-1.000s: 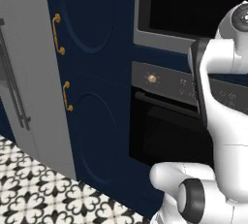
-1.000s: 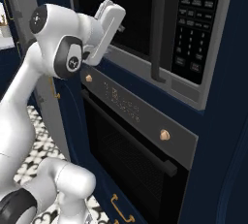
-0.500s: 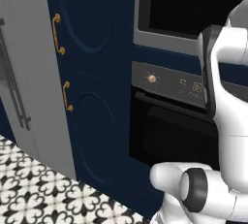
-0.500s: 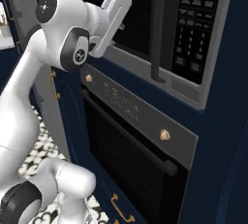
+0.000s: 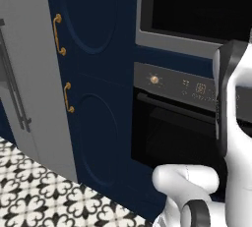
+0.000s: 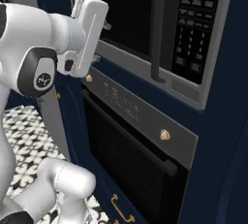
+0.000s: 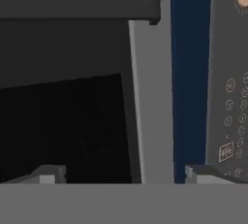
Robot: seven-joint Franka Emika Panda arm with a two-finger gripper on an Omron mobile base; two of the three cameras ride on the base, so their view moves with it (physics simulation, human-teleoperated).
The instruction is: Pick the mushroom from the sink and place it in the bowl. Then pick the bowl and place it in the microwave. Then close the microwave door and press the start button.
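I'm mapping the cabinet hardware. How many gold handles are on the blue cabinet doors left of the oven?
2 in the left base view: the upper handle on the top door, the lower handle on the door beneath. Others may be out of frame.

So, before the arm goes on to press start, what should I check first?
1. microwave door shut: ok, it sits flush in its grey frame.
2. hand empty, jaws apart: ok.
3. Hand aimed at the keypad: not ok, it faces the door glass and the frame edge, and the keypad is off to one side.
4. Start button located: cannot tell, the key labels are too small.
5. bowl with the mushroom inside: cannot tell, the glass is dark.
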